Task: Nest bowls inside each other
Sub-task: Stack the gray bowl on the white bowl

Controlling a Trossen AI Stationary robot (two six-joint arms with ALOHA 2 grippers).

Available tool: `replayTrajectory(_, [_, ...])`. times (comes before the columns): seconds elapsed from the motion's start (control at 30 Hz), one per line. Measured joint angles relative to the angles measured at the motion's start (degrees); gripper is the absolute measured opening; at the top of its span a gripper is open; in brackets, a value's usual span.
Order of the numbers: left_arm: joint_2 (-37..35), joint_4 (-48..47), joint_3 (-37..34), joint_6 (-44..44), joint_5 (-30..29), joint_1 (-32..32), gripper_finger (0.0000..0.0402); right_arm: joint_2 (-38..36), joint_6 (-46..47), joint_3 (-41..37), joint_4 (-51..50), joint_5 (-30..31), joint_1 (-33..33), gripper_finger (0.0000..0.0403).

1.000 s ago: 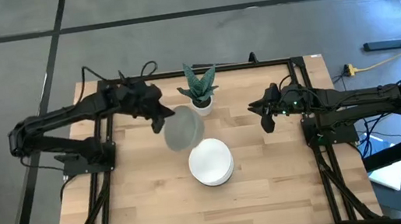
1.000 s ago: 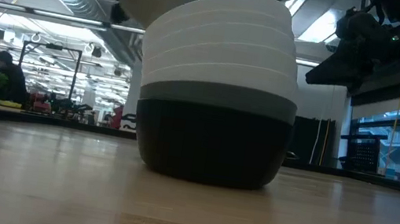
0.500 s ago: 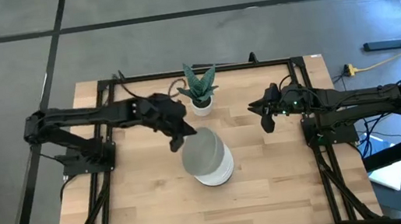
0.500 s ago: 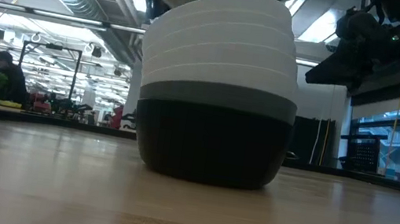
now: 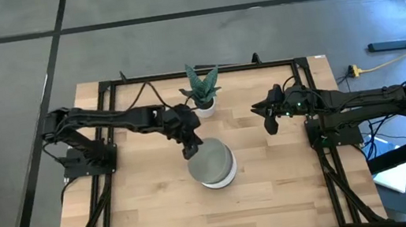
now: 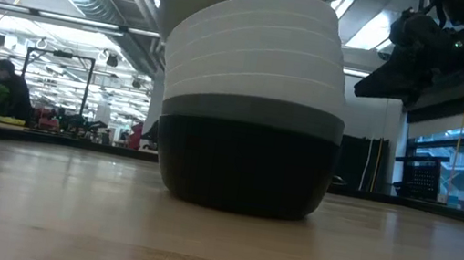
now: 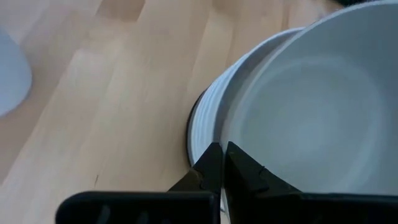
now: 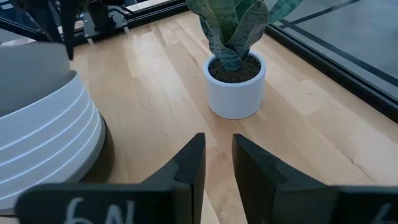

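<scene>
The last grey bowl [image 5: 211, 162] sits over the stack of bowls [image 6: 252, 105] near the middle of the worktop [image 5: 154, 216], and our left gripper [image 7: 219, 167] has its fingers pinched on the bowl's rim, one finger inside the wall and one outside. In the left wrist view the grey bowl lies a little off-centre: a crescent of white rims shows on the side nearest the fingers. In the low view the stack reads black at the base, then grey, then white bands, and the top bowl rises above the frame, so we cannot tell whether it is fully seated.

To finish this step well, we judge that we should first centre the bowl, nudging it so the white crescent closes evenly all round, and keep it level instead of tipped toward the gripped edge. Then we lower until the bowl's weight rests on the one beneath, and only then part the fingers, just enough to clear the rim. We lift straight up before swinging away, because a sideways pull could drag the top bowl or push the whole smooth stack across the wood.

The potted plant [image 8: 235, 73] stands just behind the stack, near our likely exit path, so we should retreat toward our own side. Our right gripper [image 8: 217, 163] waits above the worktop's right part, well apart from the stack, its fingers slightly parted and grasping nothing.
</scene>
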Motion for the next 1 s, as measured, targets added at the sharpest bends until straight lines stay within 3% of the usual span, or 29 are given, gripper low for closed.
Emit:
replayTrajectory(0.3, [1.2,-2.1,0.1,-1.5,-1.0,0.0,0.0000,0.0,-0.3,0.0,0.0,0.0,0.0,0.0081])
replayTrajectory(0.57, [1.0,-10.7,0.3,-1.7,-1.3,0.2,0.0000,0.0,-0.3,0.0,0.0,0.0,0.0,0.0081])
replayTrajectory(1.0, [1.3,-7.5,0.0,0.1,-0.2,0.4,0.0040,0.0,-0.2,0.0,0.0,0.0,0.0,0.0081])
